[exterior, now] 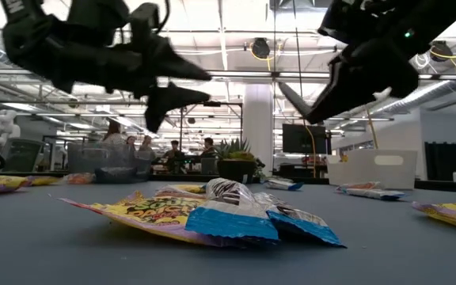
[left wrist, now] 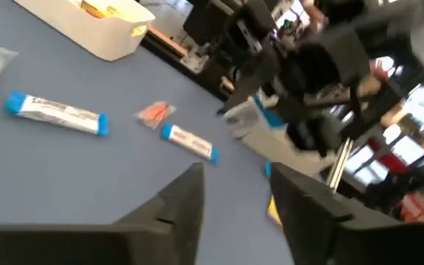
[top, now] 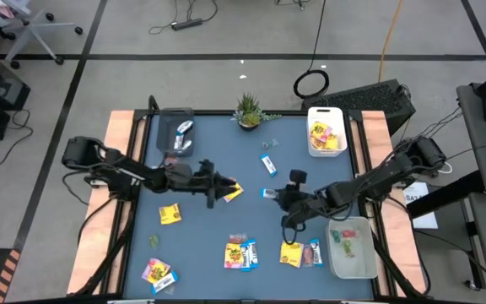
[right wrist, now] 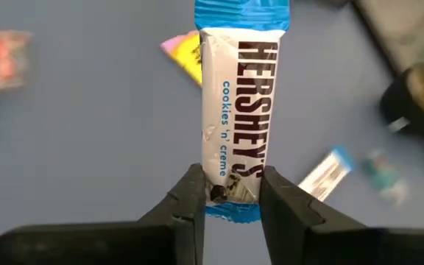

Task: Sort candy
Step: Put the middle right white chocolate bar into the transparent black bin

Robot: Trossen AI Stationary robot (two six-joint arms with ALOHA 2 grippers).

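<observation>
Wrapped candy lies scattered on the blue table [top: 201, 245]: yellow packets [top: 170, 214] [top: 241, 253] and slim blue-and-white bars [top: 268, 164] [left wrist: 57, 114]. My left gripper [top: 222, 187] [left wrist: 238, 184] hangs open above the table's middle with nothing between its fingers. A yellow packet [top: 234, 192] lies on the table just below their tips. My right gripper [top: 279, 198] [right wrist: 230, 188], right of the middle, is shut on a white-and-blue chocolate bar [right wrist: 238, 110]. The two grippers face each other. My right gripper pinches the bar near its blue crimped end [right wrist: 230, 193], one finger on each long edge. The bar runs on ahead in line with the fingers, printed face toward the wrist camera. It is lifted clear of the table [left wrist: 250, 121].
A white bin [top: 326, 143] with yellow packets stands at the back right. A clear tub [top: 353, 253] is at the near right and a dark grey tub [top: 175, 131] at the back left. A small potted plant [top: 248, 110] sits at the far edge.
</observation>
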